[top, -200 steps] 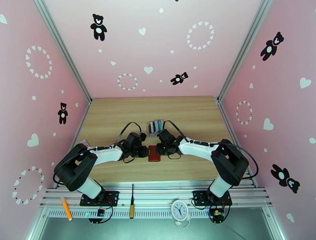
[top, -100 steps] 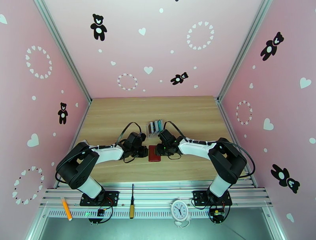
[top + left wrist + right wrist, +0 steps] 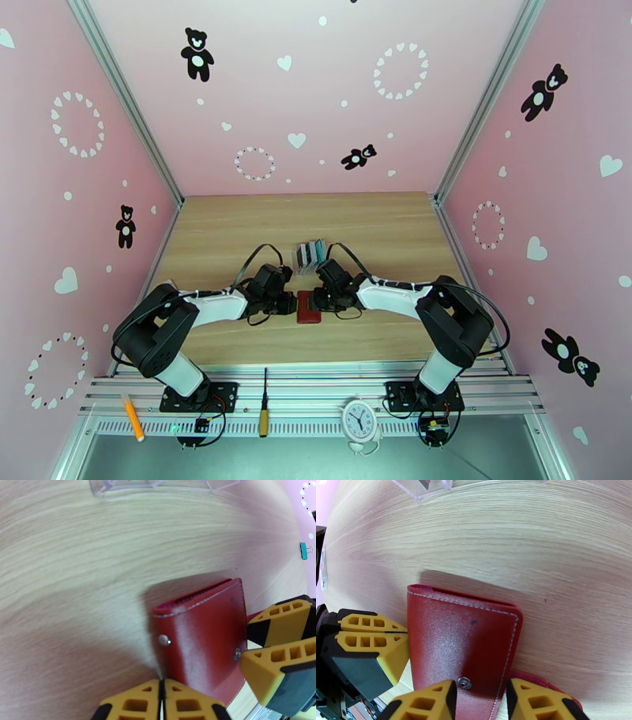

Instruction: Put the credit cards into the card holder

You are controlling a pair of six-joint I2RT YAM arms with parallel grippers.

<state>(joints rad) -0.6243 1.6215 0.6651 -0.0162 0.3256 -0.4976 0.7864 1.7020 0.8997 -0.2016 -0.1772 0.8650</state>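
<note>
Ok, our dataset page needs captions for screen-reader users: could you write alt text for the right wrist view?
A closed red card holder lies flat on a wooden table. The right gripper, fingers apart, straddles its near edge by the snap; the left gripper, shut, sits at its opposite edge. A clear plastic rack edges the top.

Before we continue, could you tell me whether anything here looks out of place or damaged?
Nothing stands out. The red card holder lies flat and closed between the left claw and right claw; the cards stand in their clear rack. A screwdriver, orange pen and clock sit on the front rail.
</note>
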